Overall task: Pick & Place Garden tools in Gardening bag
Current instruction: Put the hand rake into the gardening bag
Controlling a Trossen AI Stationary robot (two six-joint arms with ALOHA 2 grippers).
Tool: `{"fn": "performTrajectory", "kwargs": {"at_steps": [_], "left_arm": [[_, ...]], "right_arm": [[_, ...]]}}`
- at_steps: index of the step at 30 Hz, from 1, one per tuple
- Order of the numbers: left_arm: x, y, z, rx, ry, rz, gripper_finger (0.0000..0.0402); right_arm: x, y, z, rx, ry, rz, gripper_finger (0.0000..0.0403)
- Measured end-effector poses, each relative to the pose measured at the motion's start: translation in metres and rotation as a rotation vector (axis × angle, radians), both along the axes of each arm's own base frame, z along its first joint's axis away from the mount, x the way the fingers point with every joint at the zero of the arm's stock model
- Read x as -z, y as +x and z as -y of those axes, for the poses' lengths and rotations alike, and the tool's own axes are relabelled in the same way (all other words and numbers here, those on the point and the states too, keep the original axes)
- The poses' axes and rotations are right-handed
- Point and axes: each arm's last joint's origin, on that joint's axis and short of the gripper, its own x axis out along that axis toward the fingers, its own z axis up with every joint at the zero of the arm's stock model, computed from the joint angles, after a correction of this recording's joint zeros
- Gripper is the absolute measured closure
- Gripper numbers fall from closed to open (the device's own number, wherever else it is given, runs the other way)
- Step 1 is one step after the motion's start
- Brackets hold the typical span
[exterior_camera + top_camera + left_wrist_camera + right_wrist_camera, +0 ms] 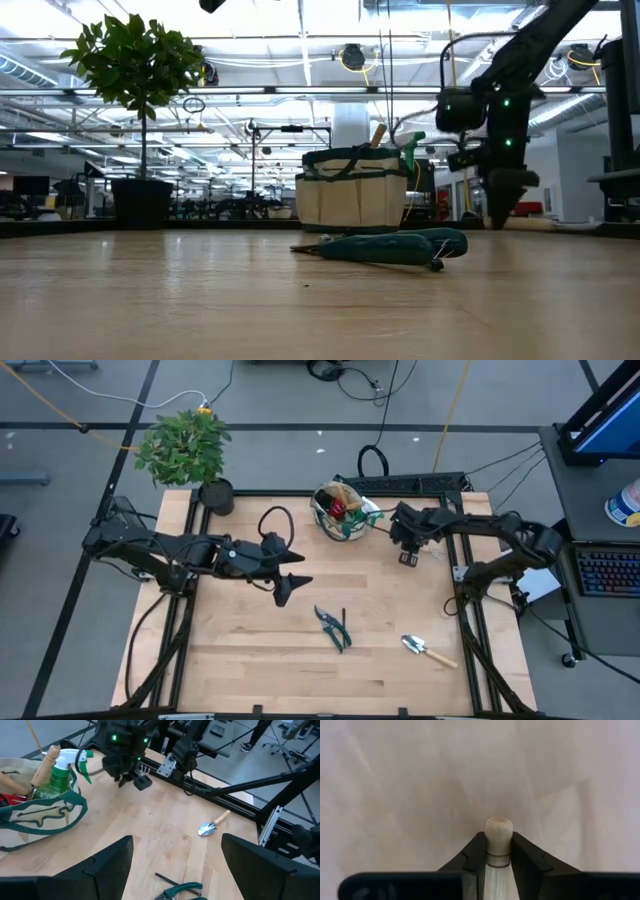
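Note:
The beige gardening bag [340, 512] with green trim stands at the table's far middle. It holds the green spray bottle [60, 776], a wooden handle [45, 762] and red gloves [338, 508]. Dark pruning shears [332, 626] with green grips lie flat mid-table. A wooden-handled trowel [428, 650] lies flat near the right front. My right gripper [408, 552] is just right of the bag, pointing down, shut on a wooden tool handle [498, 832]. My left gripper [295, 578] is open and empty, left of the shears. My right gripper pinches a pale wooden handle near its rounded end [498, 851] between its two fingers. The fingers [475, 855] point down and grip across the handle. The rounded end sticks out sideways past the fingers, close over the table. The tool's metal tines show to the right of the gripper.
A leafy plant in a black pot [215, 495] stands at the table's far left corner. A black cable [275, 520] loops in the air at my left gripper. Bare wood lies at the front left and between the bag and the shears.

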Motion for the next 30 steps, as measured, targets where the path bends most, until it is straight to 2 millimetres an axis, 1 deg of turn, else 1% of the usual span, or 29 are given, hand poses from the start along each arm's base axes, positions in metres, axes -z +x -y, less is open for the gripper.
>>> {"fn": "performTrajectory", "kwargs": {"at_steps": [6, 9, 13, 16, 18, 21, 24, 26, 28, 30], "left_arm": [[0.0, 0.0, 0.002, 0.008, 0.004, 0.0, 0.0096], [0.0, 0.0, 0.002, 0.008, 0.004, 0.001, 0.0096], [-0.001, 0.0, 0.002, 0.008, 0.003, 0.006, 0.0096], [-0.001, 0.0, 0.002, 0.008, 0.001, 0.016, 0.0096], [-0.003, 0.001, 0.002, 0.011, 0.005, 0.029, 0.0096], [-0.004, 0.002, 0.002, 0.019, 0.019, 0.044, 0.0096], [-0.004, 0.002, 0.002, 0.02, 0.021, 0.045, 0.0096], [-0.004, 0.002, 0.002, 0.02, 0.023, 0.044, 0.0096], [-0.004, 0.002, 0.002, 0.021, 0.022, 0.044, 0.0096], [-0.004, 0.002, 0.002, 0.021, 0.022, 0.044, 0.0096]], "right_arm": [[-0.027, -0.003, -0.017, -0.022, -0.047, 0.084, 0.0345], [-0.043, -0.005, -0.026, -0.017, -0.057, 0.186, 0.0345], [-0.063, -0.008, -0.04, -0.017, 0.007, 0.366, 0.0345], [-0.08, -0.006, -0.048, -0.006, 0.071, 0.563, 0.0345], [-0.094, -0.002, -0.051, -0.005, 0.105, 0.735, 0.0345], [-0.119, 0.007, -0.051, -0.02, 0.111, 1.006, 0.0345], [-0.143, 0.016, -0.047, -0.036, 0.052, 1.261, 0.0345], [-0.158, 0.022, -0.043, -0.041, -0.017, 1.426, 0.0345], [-0.167, 0.028, -0.038, -0.019, -0.109, 1.552, 0.0345], [-0.171, 0.035, -0.032, 0.017, -0.214, 1.649, 0.0345]]}}
